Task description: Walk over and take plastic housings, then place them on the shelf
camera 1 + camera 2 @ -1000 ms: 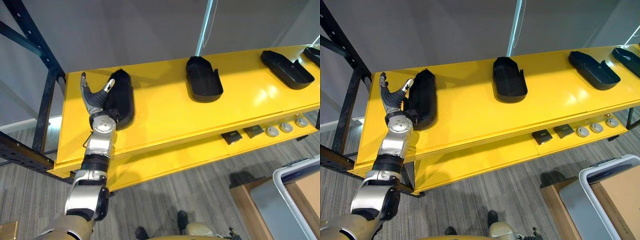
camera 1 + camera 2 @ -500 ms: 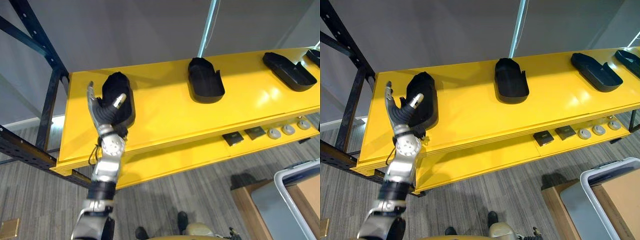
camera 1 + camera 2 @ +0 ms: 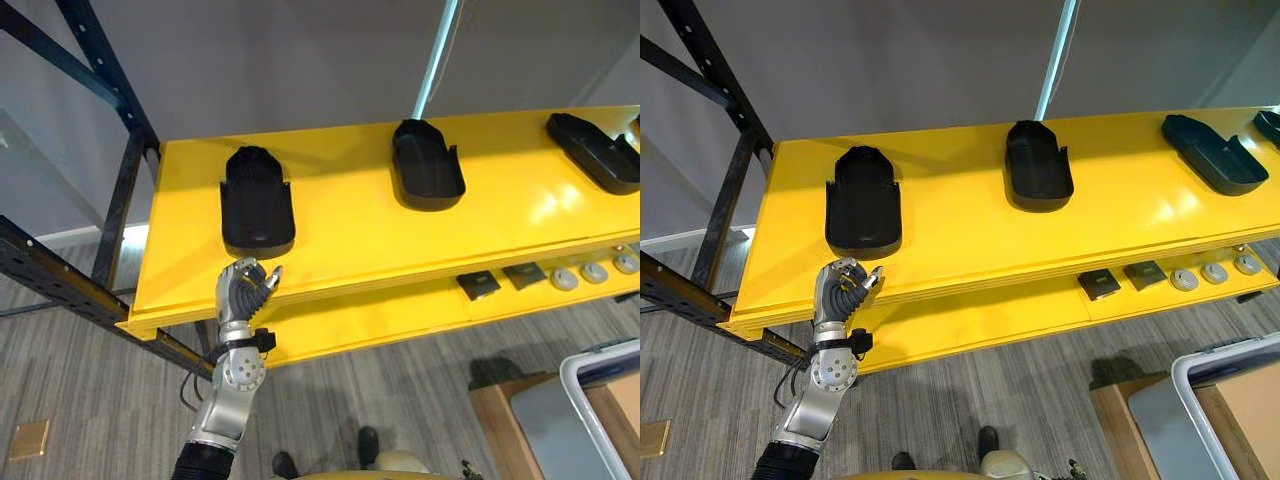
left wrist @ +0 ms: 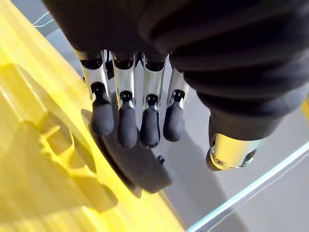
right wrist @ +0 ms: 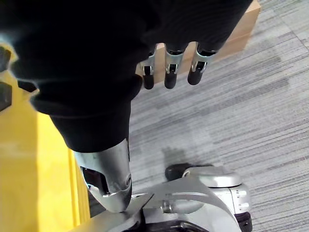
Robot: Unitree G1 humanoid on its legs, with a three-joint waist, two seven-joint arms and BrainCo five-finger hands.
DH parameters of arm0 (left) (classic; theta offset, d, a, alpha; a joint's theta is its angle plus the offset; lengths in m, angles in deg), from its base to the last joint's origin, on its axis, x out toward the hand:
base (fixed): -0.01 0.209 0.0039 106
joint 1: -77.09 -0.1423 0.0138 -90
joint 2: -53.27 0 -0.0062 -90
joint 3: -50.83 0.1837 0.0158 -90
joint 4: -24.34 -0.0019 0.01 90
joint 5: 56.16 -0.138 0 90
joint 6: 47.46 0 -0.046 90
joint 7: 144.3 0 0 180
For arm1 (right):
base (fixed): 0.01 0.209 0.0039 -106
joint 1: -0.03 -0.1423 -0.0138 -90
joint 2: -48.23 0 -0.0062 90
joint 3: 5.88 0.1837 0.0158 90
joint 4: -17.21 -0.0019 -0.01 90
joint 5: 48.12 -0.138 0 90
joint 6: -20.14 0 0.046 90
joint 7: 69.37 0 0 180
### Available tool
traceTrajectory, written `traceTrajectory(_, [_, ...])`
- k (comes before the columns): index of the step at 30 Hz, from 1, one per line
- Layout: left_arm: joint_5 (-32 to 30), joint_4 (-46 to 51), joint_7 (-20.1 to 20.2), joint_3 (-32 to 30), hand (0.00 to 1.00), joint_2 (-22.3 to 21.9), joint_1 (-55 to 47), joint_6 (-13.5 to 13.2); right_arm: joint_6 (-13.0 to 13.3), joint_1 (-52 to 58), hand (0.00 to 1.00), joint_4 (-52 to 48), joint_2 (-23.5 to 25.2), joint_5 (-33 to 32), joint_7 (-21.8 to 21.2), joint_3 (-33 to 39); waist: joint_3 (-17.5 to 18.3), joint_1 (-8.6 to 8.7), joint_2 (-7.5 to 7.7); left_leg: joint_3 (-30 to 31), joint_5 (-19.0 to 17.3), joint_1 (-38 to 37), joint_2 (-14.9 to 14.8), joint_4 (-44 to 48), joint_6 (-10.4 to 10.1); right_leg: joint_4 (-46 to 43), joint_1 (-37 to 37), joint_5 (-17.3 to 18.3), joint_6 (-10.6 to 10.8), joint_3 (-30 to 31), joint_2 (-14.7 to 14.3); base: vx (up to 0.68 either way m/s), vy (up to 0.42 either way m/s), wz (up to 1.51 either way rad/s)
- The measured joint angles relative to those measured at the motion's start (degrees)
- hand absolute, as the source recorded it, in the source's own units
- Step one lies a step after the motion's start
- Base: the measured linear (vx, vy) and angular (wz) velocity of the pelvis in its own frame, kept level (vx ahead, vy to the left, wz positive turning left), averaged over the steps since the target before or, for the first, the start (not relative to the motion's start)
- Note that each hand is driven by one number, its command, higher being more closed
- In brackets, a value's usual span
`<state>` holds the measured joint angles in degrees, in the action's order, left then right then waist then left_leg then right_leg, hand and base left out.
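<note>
Plastic housing, black and shoe-shaped, lies flat on the yellow shelf near its left end, rounded end toward the back of the shelf and squared end toward the front edge. The robot's left hand reaches level over that front edge, directly in front of the housing and clear of it, with fingers loosely bent and nothing in them. The right hand hangs over the carpet with fingers relaxed and empty. A second housing sits at the middle of the shelf and a third housing toward its right end, all well apart; small parts lie on the tier beneath.

The housing looks like a thin moulded shell, so probably light and stiff rather than soft, with a smooth skin that could slide in dark fingertips. The long side walls near its middle seem the safest place to take hold, thumb on one wall and fingers on the other (the rounded end, with its small side tabs, looks likelier to flex). Squeezing hard is unlikely to be needed.
</note>
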<state>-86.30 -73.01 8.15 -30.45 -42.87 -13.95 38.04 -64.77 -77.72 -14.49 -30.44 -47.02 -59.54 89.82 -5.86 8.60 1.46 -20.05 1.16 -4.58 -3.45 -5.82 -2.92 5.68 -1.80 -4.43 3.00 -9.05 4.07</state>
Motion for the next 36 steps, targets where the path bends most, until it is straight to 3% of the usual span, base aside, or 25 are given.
traceTrajectory(7, [-2.3,-4.6,0.1,0.4,1.0,1.3,3.9,-0.1,0.1,-1.3,0.0,-0.1,-0.2,0.1,0.0,-0.1,0.1,0.09,0.14,-0.1,0.0,-0.1,0.0,0.0,0.0,0.2,0.0,0.0,0.0,0.0,0.0,-0.05,-0.035,0.0])
traceTrajectory(15, [-4.9,-9.4,0.8,0.0,1.0,2.5,9.1,1.9,0.1,-1.5,0.0,-0.1,-0.2,1.3,-0.1,-0.1,0.2,0.33,0.32,-0.6,-0.1,-0.1,0.0,0.0,0.0,0.2,0.2,0.0,0.0,0.6,0.0,-0.02,-0.014,-0.03])
traceTrajectory(21, [-4.9,-12.0,1.0,-2.0,1.0,2.9,11.7,3.1,0.2,-1.9,0.0,-0.2,-0.1,1.7,-0.1,-0.1,0.2,1.64,0.5,-1.2,-0.2,-0.1,-0.1,0.2,0.0,0.2,0.2,-0.1,-0.1,1.2,-0.1,-0.01,-0.006,-0.05])
traceTrajectory(36, [-4.2,-17.1,1.2,-4.8,1.0,4.8,17.0,5.4,0.2,-1.8,0.0,-0.7,-0.2,1.8,-0.2,-1.2,0.2,2.03,0.63,-2.9,-0.3,-0.1,-0.6,0.2,-0.1,0.2,1.2,-0.4,-0.5,2.8,-0.8,-0.04,-0.04,-0.06])
